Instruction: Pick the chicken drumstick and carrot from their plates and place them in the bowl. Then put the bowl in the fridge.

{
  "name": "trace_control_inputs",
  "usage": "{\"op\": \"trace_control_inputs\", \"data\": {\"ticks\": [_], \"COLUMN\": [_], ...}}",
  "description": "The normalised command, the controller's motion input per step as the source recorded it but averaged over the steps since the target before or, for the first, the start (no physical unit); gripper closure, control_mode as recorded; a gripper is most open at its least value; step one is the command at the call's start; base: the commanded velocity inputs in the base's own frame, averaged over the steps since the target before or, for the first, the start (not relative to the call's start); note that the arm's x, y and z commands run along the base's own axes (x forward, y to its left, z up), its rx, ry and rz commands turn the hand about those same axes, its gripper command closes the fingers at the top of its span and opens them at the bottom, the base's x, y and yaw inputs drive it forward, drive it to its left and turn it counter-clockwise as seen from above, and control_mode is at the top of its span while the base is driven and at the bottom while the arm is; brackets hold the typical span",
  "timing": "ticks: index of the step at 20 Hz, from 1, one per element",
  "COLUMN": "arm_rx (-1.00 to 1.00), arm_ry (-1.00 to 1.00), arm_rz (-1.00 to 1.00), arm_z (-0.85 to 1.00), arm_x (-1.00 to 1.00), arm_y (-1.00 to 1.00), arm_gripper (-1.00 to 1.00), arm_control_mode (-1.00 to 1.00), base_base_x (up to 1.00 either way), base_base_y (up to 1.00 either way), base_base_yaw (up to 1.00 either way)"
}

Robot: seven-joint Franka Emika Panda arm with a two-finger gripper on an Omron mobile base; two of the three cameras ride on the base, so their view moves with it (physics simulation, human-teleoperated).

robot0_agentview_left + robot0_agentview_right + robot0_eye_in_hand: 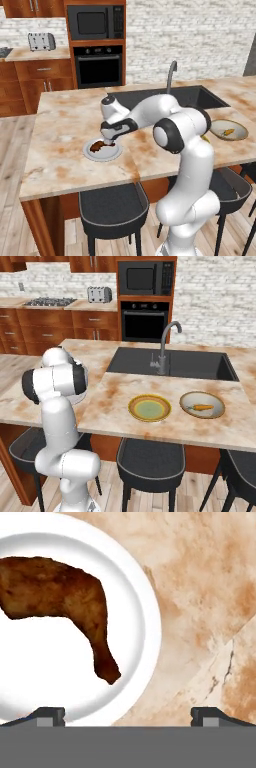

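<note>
Chicken drumstick (65,607): dark reddish-brown, thick body tapering to a narrow bone end, lying flat on the white plate (142,612) on the marble counter (60,125). Gripper (127,716) hovers above, jaws wide apart, holding nothing.

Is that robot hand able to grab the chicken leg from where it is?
Probably yes: the hand hovers open just above the chicken leg on its white plate, nothing between them.
</note>
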Motion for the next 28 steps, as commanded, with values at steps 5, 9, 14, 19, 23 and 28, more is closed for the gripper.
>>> {"op": "trace_control_inputs", "data": {"ticks": [5, 9, 14, 19, 23, 28], "arm_rx": [-0.03, 0.00, 0.00, 0.00, 0.00, 0.00], "arm_ry": [0.03, 0.13, 0.15, 0.05, 0.01, 0.16], "arm_rz": [0.03, 0.01, 0.00, 0.03, 0.06, 0.04], "arm_z": [-0.15, -0.12, -0.16, -0.22, -0.30, -0.26], "arm_x": [0.05, 0.04, 0.02, 0.23, 0.37, 0.25], "arm_y": [0.40, 0.14, 0.12, 0.00, 0.00, 0.09], "arm_gripper": [-1.00, -1.00, -1.00, -1.00, -1.00, -1.00], "arm_control_mode": [-1.00, -1.00, -1.00, -1.00, -1.00, -1.00], "base_base_x": [0.00, 0.00, 0.00, 0.00, 0.00, 0.00], "base_base_y": [0.00, 0.00, 0.00, 0.00, 0.00, 0.00], "base_base_yaw": [0.00, 0.00, 0.00, 0.00, 0.00, 0.00]}}
